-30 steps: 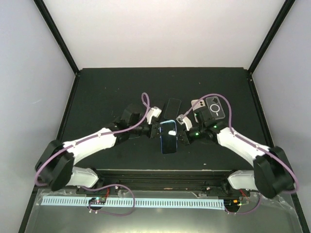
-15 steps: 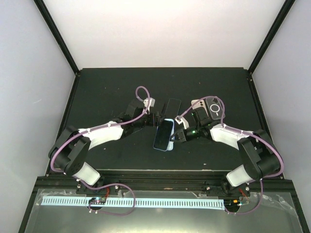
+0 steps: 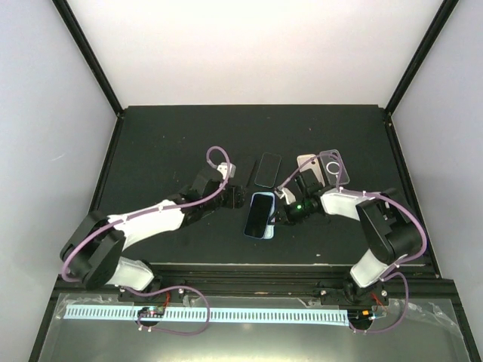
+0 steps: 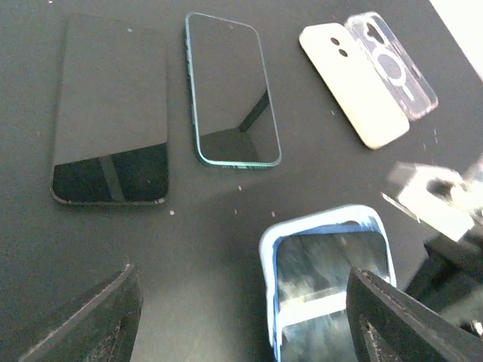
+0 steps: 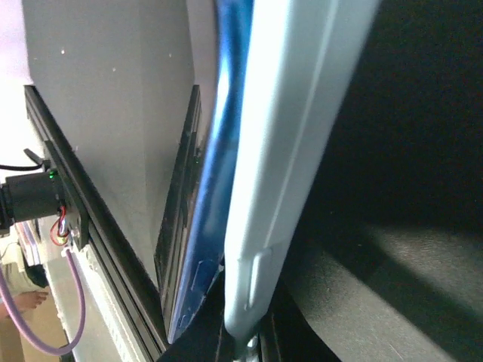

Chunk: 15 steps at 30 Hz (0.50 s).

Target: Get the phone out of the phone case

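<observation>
Risk: the right gripper (image 3: 282,214) is clamped on the right-hand edge of the phone case (image 3: 261,215) alone, with the phone (image 4: 330,264) skewed and partly out of it, screen up. If that edge is pulled without a counter-hold, case and phone will likely slide over the table (image 3: 173,143) together, or the rim will slip from the fingers. A skid could also strike the teal phone (image 4: 230,90) lying just beyond the case.

The left gripper (image 4: 241,283) hovers low at the case's left side, spread wide and empty, forearm reaching in nearly level. The right arm is folded sharply, wrist rolled toward the case's edge.
</observation>
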Motion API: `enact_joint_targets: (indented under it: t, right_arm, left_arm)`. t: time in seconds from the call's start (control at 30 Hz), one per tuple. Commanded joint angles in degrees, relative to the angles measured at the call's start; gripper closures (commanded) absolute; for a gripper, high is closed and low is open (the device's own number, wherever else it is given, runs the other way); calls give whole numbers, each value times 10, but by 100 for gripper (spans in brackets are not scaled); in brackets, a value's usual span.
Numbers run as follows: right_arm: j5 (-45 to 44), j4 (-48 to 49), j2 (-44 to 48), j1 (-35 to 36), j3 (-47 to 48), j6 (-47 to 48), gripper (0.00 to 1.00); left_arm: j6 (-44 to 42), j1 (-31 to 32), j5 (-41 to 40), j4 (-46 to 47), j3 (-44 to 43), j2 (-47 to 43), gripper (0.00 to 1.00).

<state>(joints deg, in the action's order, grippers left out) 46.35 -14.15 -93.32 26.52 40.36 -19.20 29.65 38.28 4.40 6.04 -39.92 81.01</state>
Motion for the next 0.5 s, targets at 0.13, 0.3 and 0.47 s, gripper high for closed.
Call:
enact_joint_targets:
  t: [0.13, 0.3, 0.47]
  right_arm:
    - [-74, -131, -11, -3, 94, 26, 99]
    - [-64, -155, -17, -8, 110, 25, 99]
    - [-32, -154, -7, -12, 113, 3, 99]
  left_arm:
    - [-84, 75, -71, -106, 28, -108, 28]
    - [-122, 123, -97, -94, 41, -115, 30]
    - [-191, 198, -186, -130, -8, -47, 28]
